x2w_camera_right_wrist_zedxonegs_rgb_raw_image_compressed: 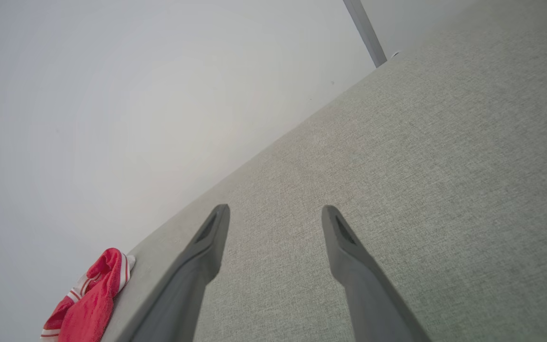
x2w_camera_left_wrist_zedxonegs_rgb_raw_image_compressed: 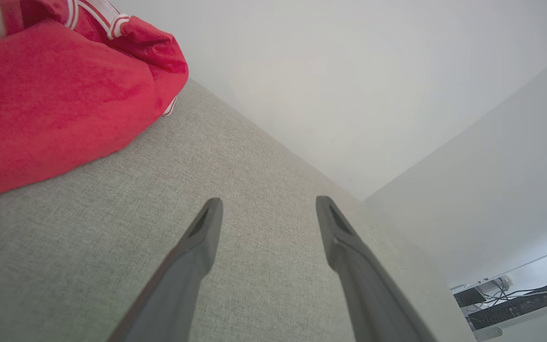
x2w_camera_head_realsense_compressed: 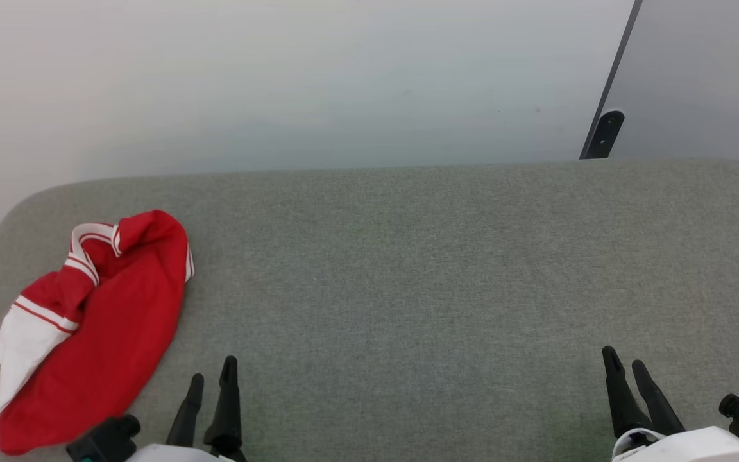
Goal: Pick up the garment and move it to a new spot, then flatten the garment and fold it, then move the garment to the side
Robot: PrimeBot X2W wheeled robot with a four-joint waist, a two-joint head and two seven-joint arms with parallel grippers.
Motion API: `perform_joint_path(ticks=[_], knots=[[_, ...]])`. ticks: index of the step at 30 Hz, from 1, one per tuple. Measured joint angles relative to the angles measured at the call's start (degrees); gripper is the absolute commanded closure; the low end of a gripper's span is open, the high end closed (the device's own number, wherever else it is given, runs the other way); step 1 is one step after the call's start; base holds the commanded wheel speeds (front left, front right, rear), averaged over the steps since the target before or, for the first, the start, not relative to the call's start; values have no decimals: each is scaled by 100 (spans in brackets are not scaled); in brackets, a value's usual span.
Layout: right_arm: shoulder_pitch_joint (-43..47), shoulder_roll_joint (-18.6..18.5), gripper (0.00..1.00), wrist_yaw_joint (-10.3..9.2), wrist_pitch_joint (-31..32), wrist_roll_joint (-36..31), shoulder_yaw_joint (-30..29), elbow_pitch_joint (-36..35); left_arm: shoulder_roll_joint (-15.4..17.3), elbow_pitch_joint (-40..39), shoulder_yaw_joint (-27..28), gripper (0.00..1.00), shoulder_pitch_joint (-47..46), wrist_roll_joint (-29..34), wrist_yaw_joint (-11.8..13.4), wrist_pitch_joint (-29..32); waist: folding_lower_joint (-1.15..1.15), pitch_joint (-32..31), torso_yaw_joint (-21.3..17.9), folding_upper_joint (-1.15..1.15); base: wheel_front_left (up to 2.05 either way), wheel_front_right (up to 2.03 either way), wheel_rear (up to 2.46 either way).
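- Left tool (x2w_camera_head_realsense_compressed: 213,370) is seen at the lower left of the head view, fingers pointing up the frame. The jaws are spread wide and nothing is held between them.
- In the left wrist view the two dark fingers (x2w_camera_left_wrist_zedxonegs_rgb_raw_image_compressed: 197,247) are noted low over the grey fabric, with bare surface visible in the gap.
- Right tool (x2w_camera_head_realsense_compressed: 623,357) is seen at the lower right of the head view. Its jaws are likewise parted and empty.
- Both tools are placed at the near edge of the worktop (x2w_camera_head_realsense_compressed: 408,269), well apart from each other.
- The garment (x2w_camera_head_realsense_compressed: 106,333) is found bunched in a heap at the left end of the worktop, just beside the left tool but not touched by it. It is well apart from the right tool.
- Red body fabric is uppermost; a white sleeve with red-and-white striped trim is exposed on the heap's left side.
- No print can be made out on the heap.
- A plain pale wall (x2w_camera_head_realsense_compressed: 280,83) is recorded behind the worktop, with a dark slanted post (x2w_camera_head_realsense_compressed: 603,131) at the far right.
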Motion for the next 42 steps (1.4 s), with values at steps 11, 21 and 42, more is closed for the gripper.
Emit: perform_joint_path(ticks=[11,21,42], knots=[[109,3,0,0,-136,-760,-7,-169,4,-107,-149,0,85,749,75,-180,0,-18,36,0,0,0,0],[226,3,0,0,-255,-1344,20,-244,9,-194,-250,0,172,1429,125,-333,0,-24,37,0,0,0,0],[365,2,0,1,-563,-2191,43,-434,16,-321,-378,0,348,2520,177,-594,0,-30,46,0,0,0,0]])
